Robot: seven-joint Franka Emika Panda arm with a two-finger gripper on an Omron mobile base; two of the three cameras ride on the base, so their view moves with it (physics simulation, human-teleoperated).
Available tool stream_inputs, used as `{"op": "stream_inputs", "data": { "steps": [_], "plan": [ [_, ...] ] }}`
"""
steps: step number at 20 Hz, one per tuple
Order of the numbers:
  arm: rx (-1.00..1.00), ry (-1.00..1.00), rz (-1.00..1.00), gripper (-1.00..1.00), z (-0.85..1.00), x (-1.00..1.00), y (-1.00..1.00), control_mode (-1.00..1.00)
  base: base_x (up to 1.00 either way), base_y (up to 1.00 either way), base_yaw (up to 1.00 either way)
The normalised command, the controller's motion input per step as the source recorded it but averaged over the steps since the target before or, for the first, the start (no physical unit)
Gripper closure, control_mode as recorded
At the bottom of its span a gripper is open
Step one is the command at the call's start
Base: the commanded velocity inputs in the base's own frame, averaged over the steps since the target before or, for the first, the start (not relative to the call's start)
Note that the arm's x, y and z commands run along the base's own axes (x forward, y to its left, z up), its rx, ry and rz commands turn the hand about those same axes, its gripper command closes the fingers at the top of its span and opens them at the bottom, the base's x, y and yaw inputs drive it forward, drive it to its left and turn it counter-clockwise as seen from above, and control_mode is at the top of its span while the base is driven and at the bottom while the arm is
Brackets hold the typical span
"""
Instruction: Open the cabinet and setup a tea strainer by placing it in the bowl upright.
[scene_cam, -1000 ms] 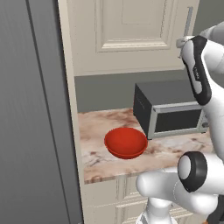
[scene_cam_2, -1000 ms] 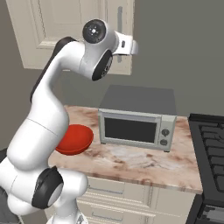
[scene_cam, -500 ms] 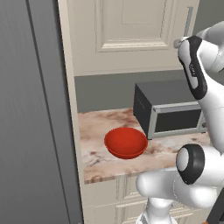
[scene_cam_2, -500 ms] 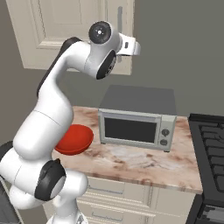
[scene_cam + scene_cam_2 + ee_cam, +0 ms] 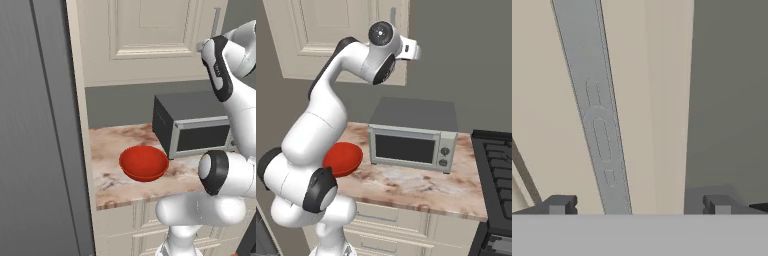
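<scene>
A pale marbled stone worktop (image 5: 421, 187) over cream panelled drawer fronts (image 5: 406, 234) carries a boxy grey microwave (image 5: 411, 137) against a flat grey wall (image 5: 456, 50), with a black stove (image 5: 498, 175) just beside it.

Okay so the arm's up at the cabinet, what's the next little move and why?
Probably ease forward and close on the handle. The cabinet door looks shut, the gripper is open, and the grey bar sits between its fingers, nearer the one on the picture's left.
</scene>
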Motion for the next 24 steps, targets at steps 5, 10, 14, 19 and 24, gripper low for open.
{"op": "stream_inputs", "data": {
  "steps": [5,10,14,19,24],
  "plan": [
    [0.00,0.00,0.00,-1.00,0.00,0.22,0.01,-1.00,0.00,0.00,0.00],
    [0.00,0.00,0.00,-1.00,0.00,0.29,0.00,-1.00,0.00,0.00,0.00],
    [0.00,0.00,0.00,-1.00,0.00,0.24,0.00,-1.00,0.00,0.00,0.00],
    [0.00,0.00,0.00,-1.00,0.00,0.34,0.01,-1.00,0.00,0.00,0.00],
    [0.00,0.00,0.00,1.00,0.00,0.33,0.06,-1.00,0.00,0.00,0.00]
  ]
}}
